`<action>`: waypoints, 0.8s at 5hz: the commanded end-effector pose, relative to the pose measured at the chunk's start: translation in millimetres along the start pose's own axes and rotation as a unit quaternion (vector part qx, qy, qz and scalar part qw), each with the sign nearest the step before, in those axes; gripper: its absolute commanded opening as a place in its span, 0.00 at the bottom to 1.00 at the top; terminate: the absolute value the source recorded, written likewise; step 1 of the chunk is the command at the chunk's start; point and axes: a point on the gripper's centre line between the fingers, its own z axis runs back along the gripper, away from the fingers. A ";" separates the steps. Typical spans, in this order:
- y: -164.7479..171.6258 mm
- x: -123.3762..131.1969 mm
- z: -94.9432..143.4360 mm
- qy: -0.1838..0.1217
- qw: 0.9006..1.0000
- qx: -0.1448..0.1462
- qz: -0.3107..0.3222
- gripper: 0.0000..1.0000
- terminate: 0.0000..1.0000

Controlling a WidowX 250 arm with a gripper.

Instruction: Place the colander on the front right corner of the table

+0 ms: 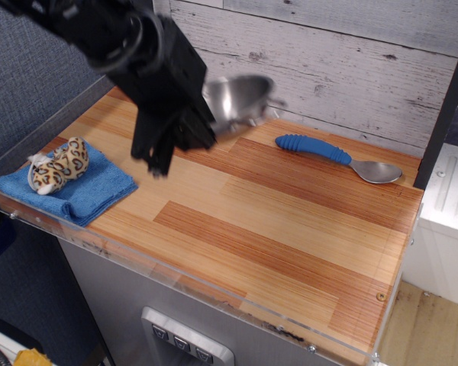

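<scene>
colander [240,97]: one, shiny steel, in the air above the rear middle of the table [290,229], tilted, motion-blurred. left part of its rim is hidden behind the black gripper [168,149]. one wire loop handle shows faintly on its right side; the other cannot be made out.

gripper: one, black, bulky, blurred. fingertips point down and left toward the wood, not touching it. finger gap is not readable in the blur, but the bowl hangs off the gripper's right side with nothing under it, so the gripper appears clamped on the near rim. exact contact point hidden. arm runs out of the picture at upper left, cut off.

colander relative to gripper: just right of and slightly above the gripper body, touching it, bowl opening facing up and a little toward the back wall.

other things, counted:
- one spoon [340,156], blue handle, metal bowl, lying flat at the rear right, well apart from the colander.
- one blue cloth [91,191], folded, at the left edge.
- one leopard-spotted plush toy [59,165], resting on the cloth.

front right corner of the table: bare wood; clear acrylic rim runs along the front and right edges.
</scene>
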 end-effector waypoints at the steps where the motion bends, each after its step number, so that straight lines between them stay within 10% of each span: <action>1: -49.1 24.5 4.2 -0.012 0.998 -0.020 -0.062 0.00 0.00; 4: -76.0 42.3 -41.4 0.011 0.993 -0.053 -0.107 0.00 0.00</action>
